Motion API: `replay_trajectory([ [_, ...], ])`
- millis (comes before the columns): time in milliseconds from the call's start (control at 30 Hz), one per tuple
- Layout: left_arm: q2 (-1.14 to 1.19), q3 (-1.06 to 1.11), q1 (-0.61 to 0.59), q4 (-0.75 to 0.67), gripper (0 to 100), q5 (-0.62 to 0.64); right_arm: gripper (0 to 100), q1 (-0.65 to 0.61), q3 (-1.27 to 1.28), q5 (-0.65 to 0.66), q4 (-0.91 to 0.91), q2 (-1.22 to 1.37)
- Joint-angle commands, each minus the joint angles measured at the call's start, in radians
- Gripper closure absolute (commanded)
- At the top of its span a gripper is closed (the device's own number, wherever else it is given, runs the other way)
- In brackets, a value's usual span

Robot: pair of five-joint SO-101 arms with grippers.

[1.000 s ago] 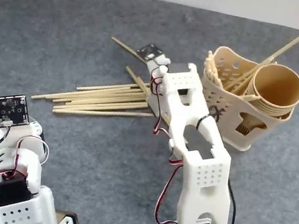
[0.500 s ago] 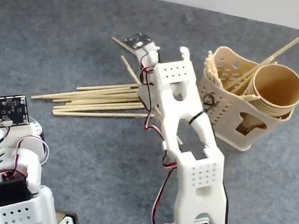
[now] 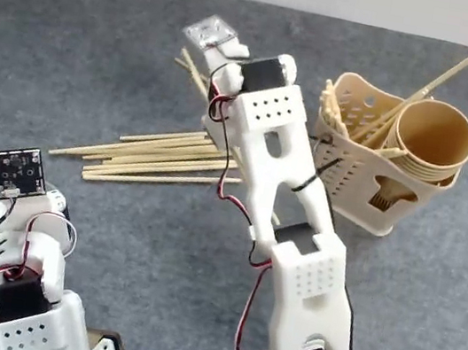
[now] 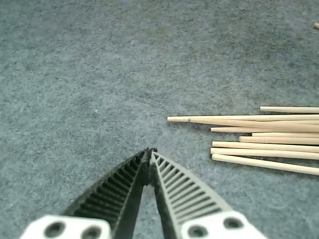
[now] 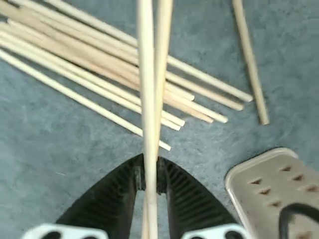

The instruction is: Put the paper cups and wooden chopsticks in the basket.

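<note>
My right gripper (image 5: 149, 175) is shut on two wooden chopsticks (image 5: 151, 74), which stand up between its fingers above the table. From above, the held chopsticks (image 3: 194, 72) stick out beyond the right arm's wrist, left of the basket (image 3: 356, 173). The beige basket holds stacked paper cups (image 3: 434, 137) and several chopsticks (image 3: 429, 82). A pile of loose chopsticks (image 3: 152, 157) lies on the grey mat under the right arm. My left gripper (image 4: 150, 152) is shut on nothing, low over the mat, with the tips of the chopstick pile (image 4: 259, 137) just beyond it.
The basket's corner (image 5: 269, 184) lies close beside the right gripper. One stray chopstick (image 5: 249, 64) rests apart from the pile. The left arm (image 3: 23, 256) stands at the near left. Grey mat (image 3: 75, 50) stretches bare to the far left.
The right arm has lifted and swung toward the far left, carrying the chopsticks up off the pile. The left arm has not moved.
</note>
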Motion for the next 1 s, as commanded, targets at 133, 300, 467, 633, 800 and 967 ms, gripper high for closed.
replay_trajectory([
  [133, -0.002, -0.004, -0.002, -0.018, 99, -0.008, 99.3, -0.070, 0.117, -0.052, 0.013, -0.371],
  [300, -0.002, 0.004, -0.002, -0.018, 99, -0.008, 99.3, -0.110, 0.400, -0.052, 0.008, -0.662],
  [467, -0.002, 0.002, -0.002, -0.014, 99, -0.008, 99.3, -0.104, 0.487, -0.054, 0.007, -0.909],
  [633, -0.002, 0.001, 0.002, -0.014, 99, -0.008, 99.3, 0.033, 0.487, -0.052, -0.081, -1.029],
  [800, -0.002, 0.002, 0.002, -0.017, 99, -0.008, 99.3, 0.159, 0.487, -0.054, -0.193, -1.067],
  [967, -0.002, 0.005, 0.004, -0.018, 99, -0.008, 99.3, 0.239, 0.487, -0.054, -0.320, -1.075],
])
